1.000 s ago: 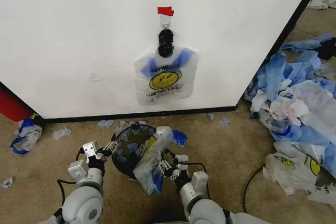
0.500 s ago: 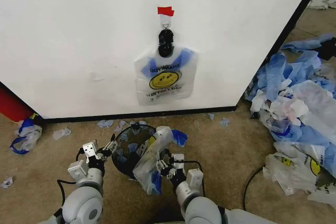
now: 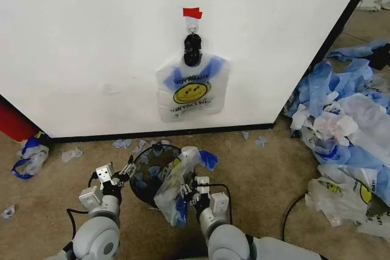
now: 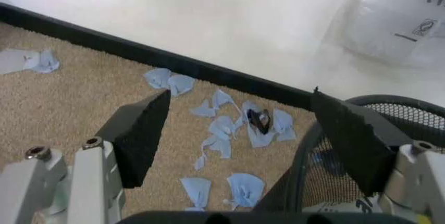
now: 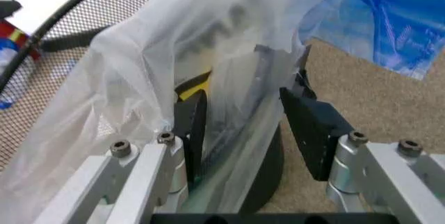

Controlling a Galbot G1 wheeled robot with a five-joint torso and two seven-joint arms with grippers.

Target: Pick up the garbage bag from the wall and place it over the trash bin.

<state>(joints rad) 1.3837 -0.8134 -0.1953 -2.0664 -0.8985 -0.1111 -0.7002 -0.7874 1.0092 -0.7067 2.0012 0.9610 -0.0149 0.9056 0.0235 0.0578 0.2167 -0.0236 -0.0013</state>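
A garbage bag (image 3: 192, 89) with a yellow smiley hangs from a black clip (image 3: 192, 49) on the white wall (image 3: 91, 41); its lower corner (image 4: 396, 21) shows in the left wrist view. A second translucent bag (image 3: 175, 187) is draped over the right rim of the black mesh trash bin (image 3: 141, 194). My right gripper (image 3: 187, 192) is open, its fingers straddling a fold of that bag (image 5: 153, 52) at the bin's edge (image 5: 90, 15), gripper (image 5: 243, 99). At the bin's left rim (image 4: 389, 104), my left gripper (image 3: 125, 172) (image 4: 240, 130) is open and holds nothing.
A heap of blue and white plastic sheets (image 3: 347, 120) covers the floor at the right. Blue scraps (image 3: 128, 144) lie along the wall's black base strip. A red object (image 3: 12, 120) and a crumpled bag (image 3: 27, 156) sit at the left. A black cable (image 3: 292, 217) crosses the carpet.
My right arm has shifted left, bringing its gripper closer against the bag on the bin's rim. The left gripper and the hanging bag have not moved.
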